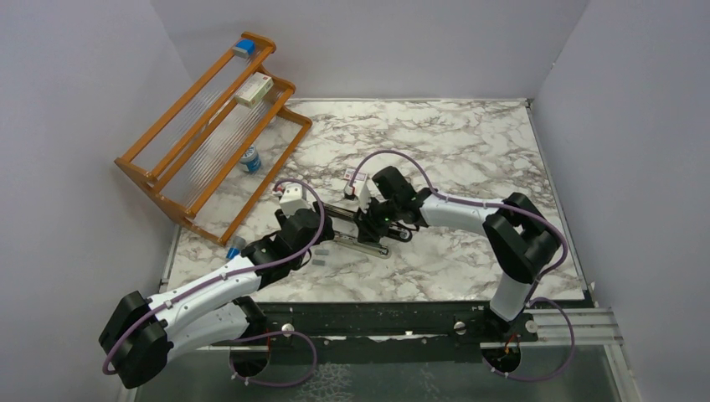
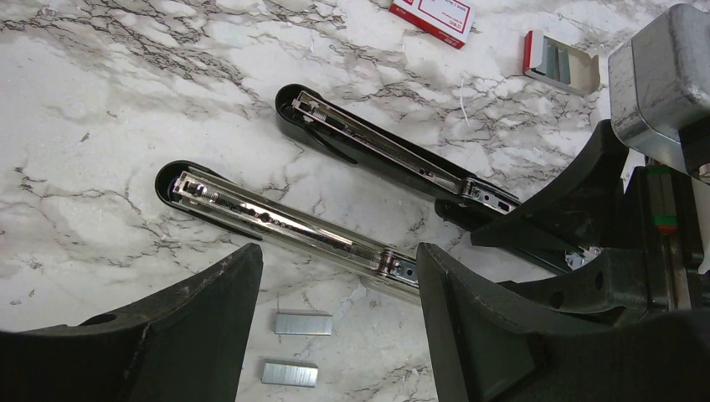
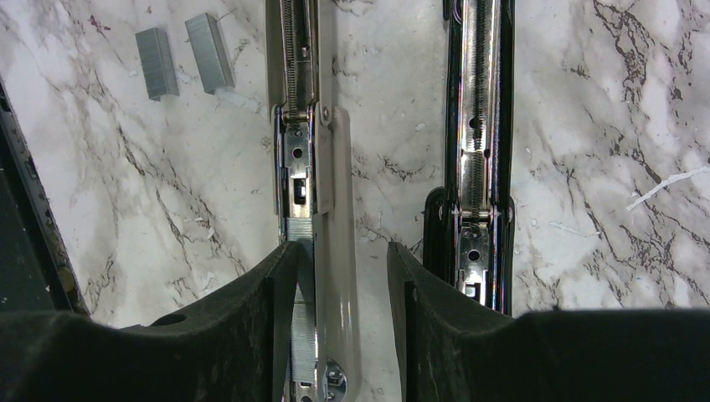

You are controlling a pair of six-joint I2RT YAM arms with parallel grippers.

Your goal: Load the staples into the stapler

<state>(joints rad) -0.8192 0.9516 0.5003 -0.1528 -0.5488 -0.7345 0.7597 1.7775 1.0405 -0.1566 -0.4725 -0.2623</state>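
Observation:
The black stapler (image 3: 477, 126) lies opened flat, its silver rail and spring facing up; it also shows in the left wrist view (image 2: 377, 146) and the top view (image 1: 356, 213). A light grey-silver stapler-like tool (image 3: 335, 218) lies beside it, with two staple strips (image 3: 300, 243) in its channel. My right gripper (image 3: 343, 335) is open and straddles that tool; its left finger is at the strips. Two loose staples strips (image 2: 303, 323) lie on the marble between the fingers of my open, empty left gripper (image 2: 339, 335). The red-and-white packet (image 2: 433, 15) and grey tray (image 2: 559, 65) lie beyond.
An orange wooden rack (image 1: 209, 134) stands at the back left with a white box (image 1: 254, 90) and a blue item (image 1: 244, 48) on it. A small blue-and-white bottle (image 1: 249, 159) stands under it. Grey walls enclose the marble table (image 1: 469, 142).

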